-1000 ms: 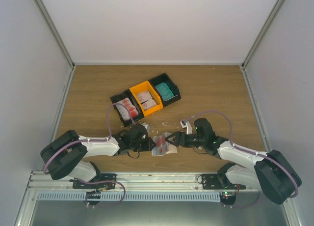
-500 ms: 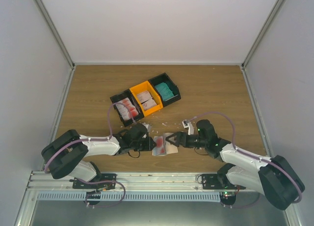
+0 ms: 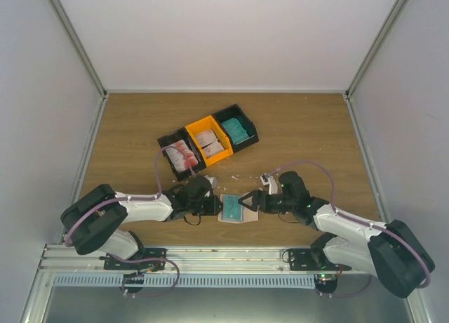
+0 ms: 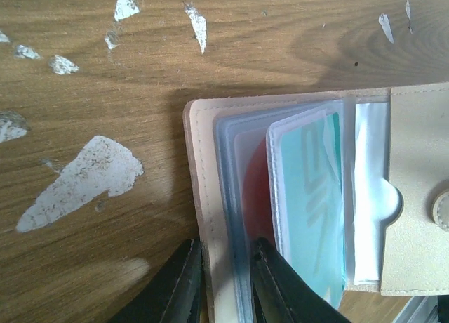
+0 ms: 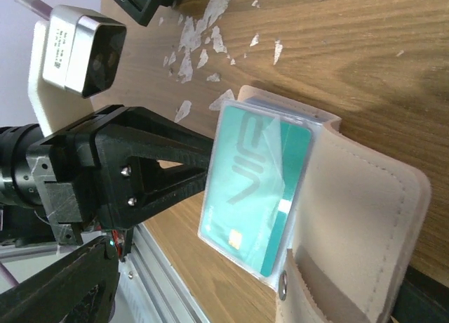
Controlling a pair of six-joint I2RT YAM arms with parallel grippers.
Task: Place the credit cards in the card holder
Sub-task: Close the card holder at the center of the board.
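Observation:
The beige card holder [image 3: 233,208] lies open on the table between my two grippers. A teal credit card [image 4: 309,196] sits in its top clear sleeve, and a red-marked card [image 4: 258,189] shows in the sleeve beneath. My left gripper [image 4: 224,246] is shut on the holder's left cover edge and its lower sleeves; it also shows in the top view [image 3: 215,207]. My right gripper [image 3: 247,199] is at the holder's right side, jaws spread, holding nothing. In the right wrist view the teal card [image 5: 252,182] lies against the beige flap [image 5: 365,196].
Three joined bins stand behind. The black bin [image 3: 179,156] holds red-marked cards, the orange bin [image 3: 209,140] white cards, and the far black bin [image 3: 236,128] teal cards. White scraps [image 4: 77,182] dot the wood near the holder. The table's metal rail [image 3: 224,256] runs just in front.
A sleeve with the teal card has turned over onto the red-marked card, so the holder now shows teal on top. My right gripper shifted slightly. My left gripper kept its hold.

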